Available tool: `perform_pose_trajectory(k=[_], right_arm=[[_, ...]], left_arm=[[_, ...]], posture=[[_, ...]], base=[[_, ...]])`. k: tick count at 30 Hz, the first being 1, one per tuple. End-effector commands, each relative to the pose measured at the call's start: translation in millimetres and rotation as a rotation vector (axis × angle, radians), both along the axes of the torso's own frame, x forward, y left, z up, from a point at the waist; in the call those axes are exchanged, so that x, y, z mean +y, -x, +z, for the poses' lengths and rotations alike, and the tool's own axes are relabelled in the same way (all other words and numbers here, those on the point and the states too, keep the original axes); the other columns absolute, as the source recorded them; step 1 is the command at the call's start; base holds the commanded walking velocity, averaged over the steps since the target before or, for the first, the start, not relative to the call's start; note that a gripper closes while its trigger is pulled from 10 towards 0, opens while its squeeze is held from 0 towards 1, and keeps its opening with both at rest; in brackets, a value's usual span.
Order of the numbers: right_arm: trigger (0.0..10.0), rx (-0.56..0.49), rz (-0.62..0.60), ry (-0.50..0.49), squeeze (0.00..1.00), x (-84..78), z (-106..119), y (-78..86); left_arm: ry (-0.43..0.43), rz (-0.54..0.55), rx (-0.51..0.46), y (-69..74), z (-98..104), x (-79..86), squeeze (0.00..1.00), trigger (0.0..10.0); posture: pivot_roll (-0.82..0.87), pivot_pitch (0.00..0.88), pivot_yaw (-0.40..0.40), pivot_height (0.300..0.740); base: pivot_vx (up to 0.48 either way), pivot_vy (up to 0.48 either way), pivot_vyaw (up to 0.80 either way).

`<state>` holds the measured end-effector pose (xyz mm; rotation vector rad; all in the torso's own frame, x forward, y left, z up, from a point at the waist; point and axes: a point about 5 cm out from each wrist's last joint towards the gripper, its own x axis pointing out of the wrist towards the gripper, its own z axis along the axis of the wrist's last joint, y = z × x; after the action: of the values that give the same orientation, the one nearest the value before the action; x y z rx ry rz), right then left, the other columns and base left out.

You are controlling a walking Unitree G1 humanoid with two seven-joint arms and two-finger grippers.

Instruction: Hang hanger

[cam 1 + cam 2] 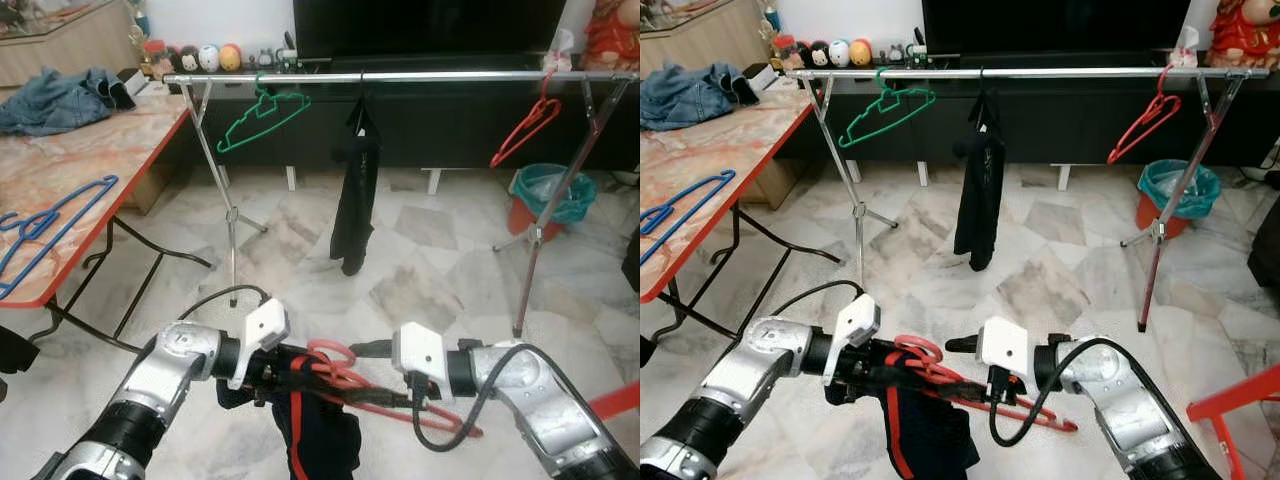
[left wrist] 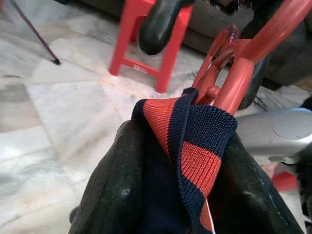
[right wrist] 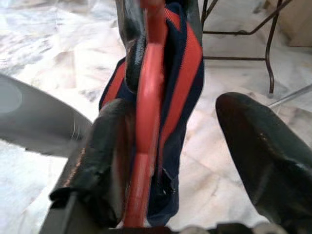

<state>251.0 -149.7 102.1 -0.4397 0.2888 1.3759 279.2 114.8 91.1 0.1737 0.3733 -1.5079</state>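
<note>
Both grippers are being used low before the silver clothes rail: the left gripper is clamped on the navy-and-red knitted garment at the red plastic hanger, while the right gripper, fingers parted, is being kept beside it, so the garment's other side should be put over the hanger's bare end first.

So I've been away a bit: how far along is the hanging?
Done: one end of the red hanger is in the garment. In hand: the left gripper clamps both low over the floor, the right gripper open around the hanger. Left: getting the garment's other side onto the hanger, then hanging the hook on the rail.
</note>
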Motion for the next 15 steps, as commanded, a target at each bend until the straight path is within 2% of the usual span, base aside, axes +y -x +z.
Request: perform_pose_trajectory(k=[1,7,10,11,12,14,15], right_arm=[[10.0,0.011,0.034,0.013,1.0,-1.1,1,4.9],[10.0,0.023,0.022,0.047,1.0,-11.0,-1,8.6],[10.0,-0.03,-0.048,0.042,1.0,-15.1,3,2.0],[10.0,-0.047,-0.077,0.033,0.22,-16.3,4,-0.8],[10.0,-0.107,-0.167,-0.003,0.0,-19.1,10,-9.5],[10.0,-0.146,-0.254,-0.049,0.0,-21.5,16,-16.9],[10.0,-0.174,-0.32,-0.141,0.0,-24.3,26,-20.0]], left_arm=[[-0.007,-0.022,-0.028,0.5,4,1.7,0.0,0.0],[-0.008,-0.018,-0.029,1.1,3,2.1,0.0,0.0],[-0.012,-0.011,-0.031,1.0,2,2.9,0.0,0.0],[-0.013,-0.006,-0.033,0.6,1,3.3,0.0,0.0],[-0.021,0.005,-0.036,-0.3,0,4.6,0.0,0.0],[-0.027,0.006,-0.035,-0.3,-1,5.7,0.0,0.0],[-0.031,0.006,-0.035,0.1,-1,6.8,0.0,0.0]], posture=[[0.0,0.035,0.072,0.74],[0.0,0.032,0.07,0.74],[0.0,0.026,0.073,0.74],[0.0,0.026,0.073,0.74],[0.0,0.023,0.072,0.74],[0.0,0.018,0.071,0.74],[0.0,0.018,0.074,0.74]], base=[[0.0,0.0,0.0],[0.0,0.0,0.0],[0.0,0.0,0.0],[0.0,0.0,0.0],[0.0,0.0,0.0],[0.0,0.0,0.0],[0.0,0.0,0.0]])
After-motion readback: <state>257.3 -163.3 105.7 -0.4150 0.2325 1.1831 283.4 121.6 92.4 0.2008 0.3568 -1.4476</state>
